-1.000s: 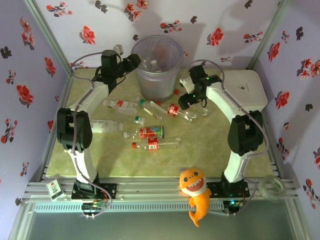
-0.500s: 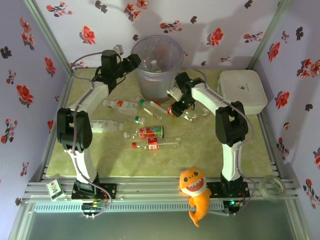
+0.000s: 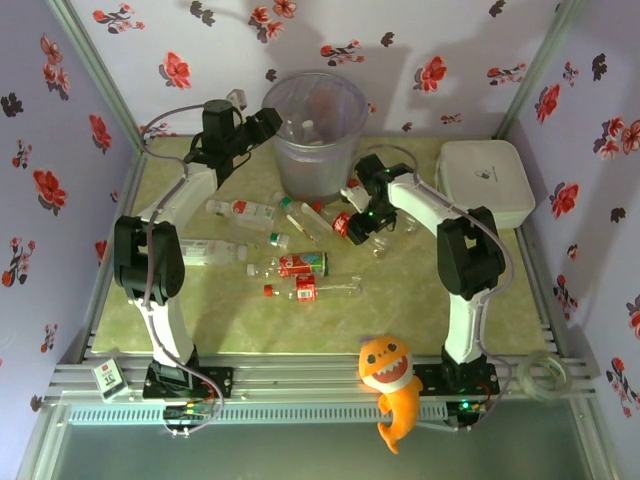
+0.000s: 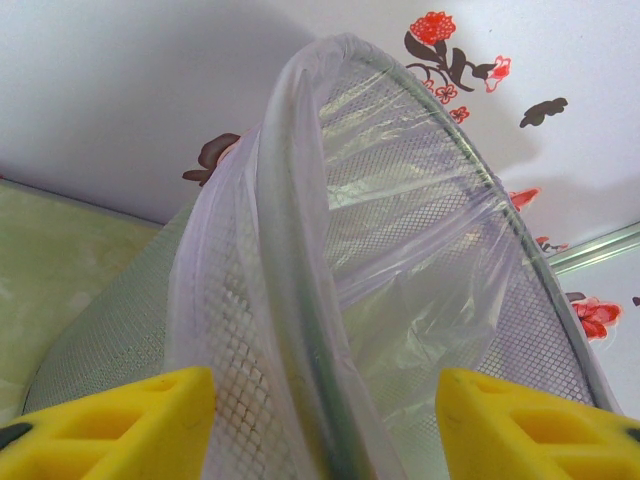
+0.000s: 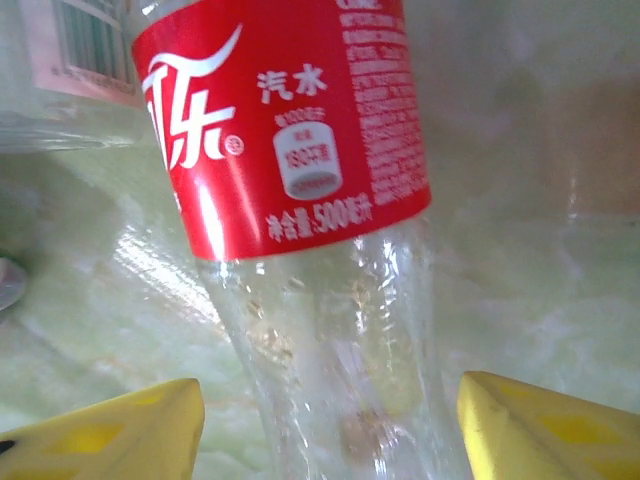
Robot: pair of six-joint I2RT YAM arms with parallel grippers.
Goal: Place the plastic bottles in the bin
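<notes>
The grey-lavender bin stands at the back of the mat, with some bottles inside. Several clear plastic bottles lie in front of it, among them a white-labelled one and two red-labelled ones. My left gripper hangs open at the bin's left rim; in the left wrist view the bin's rim runs between its yellow fingers. My right gripper is low over a red-labelled bottle. In the right wrist view that bottle lies between the open gripper.
A white lidded box sits at the back right. An orange toy shark and a tape roll rest at the near rail. Flowered walls close in the mat on three sides.
My right arm swung left and came down over the red-labelled bottle in front of the bin. The left arm stayed at the bin's rim.
</notes>
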